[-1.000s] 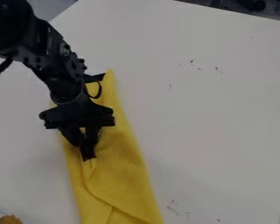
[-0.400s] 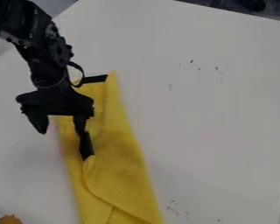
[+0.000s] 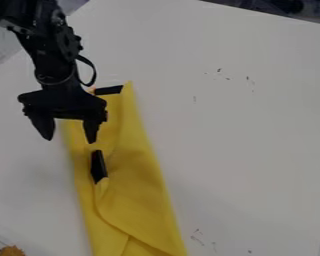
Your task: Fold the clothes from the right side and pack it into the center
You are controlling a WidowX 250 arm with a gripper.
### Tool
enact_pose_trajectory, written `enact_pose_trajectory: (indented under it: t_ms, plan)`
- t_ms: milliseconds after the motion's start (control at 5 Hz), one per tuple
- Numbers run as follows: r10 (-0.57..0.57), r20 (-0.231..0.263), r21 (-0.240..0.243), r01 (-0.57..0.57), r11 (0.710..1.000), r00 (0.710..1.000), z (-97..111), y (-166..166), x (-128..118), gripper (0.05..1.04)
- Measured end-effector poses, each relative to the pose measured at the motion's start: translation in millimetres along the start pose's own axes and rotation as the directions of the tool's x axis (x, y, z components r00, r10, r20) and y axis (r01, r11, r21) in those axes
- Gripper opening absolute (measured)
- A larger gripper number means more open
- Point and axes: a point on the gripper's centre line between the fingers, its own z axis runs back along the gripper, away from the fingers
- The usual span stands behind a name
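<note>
The black gripper (image 3: 70, 138) hangs at the left over the upper left part of the yellow cloth, its two fingers spread wide with nothing between them. Long and narrow, the folded yellow cloth (image 3: 136, 185) runs from the upper left down to the bottom edge, with layers overlapping along its length. A small black strip (image 3: 98, 167) lies on the cloth just below the right finger. Another black strip (image 3: 108, 90) shows at the cloth's top end, right of the gripper.
A white table (image 3: 249, 135) lies under the cloth, with small dark marks on its right half. At the bottom left corner is an orange-brown object (image 3: 12, 251) beside a clear edge. Dark items stand beyond the table's top right edge.
The gripper has opened, moved left and risen away from the cloth. The black strip that was at its fingertips stays on the cloth, which looks otherwise unmoved.
</note>
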Motion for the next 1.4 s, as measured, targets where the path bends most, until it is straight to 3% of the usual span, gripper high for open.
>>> enact_pose_trajectory:
  t_ms: [200,600,1000,1200,1400]
  plan:
    - [-0.001,-0.010,-0.021,0.000,1.000,1.000,1.6,-20.3,-3.3,1.000]
    - [0.020,-0.054,-0.049,-0.023,0.999,0.998,-10.5,-29.3,-12.4,1.000]
    - [0.021,-0.095,-0.028,-0.023,0.999,0.995,-26.4,-18.4,-16.2,1.000]
    - [0.021,-0.116,0.040,-0.016,0.999,0.993,-18.5,-4.4,-20.0,1.000]
    - [0.020,-0.101,0.156,-0.004,0.988,0.995,6.5,10.6,-15.1,1.000]
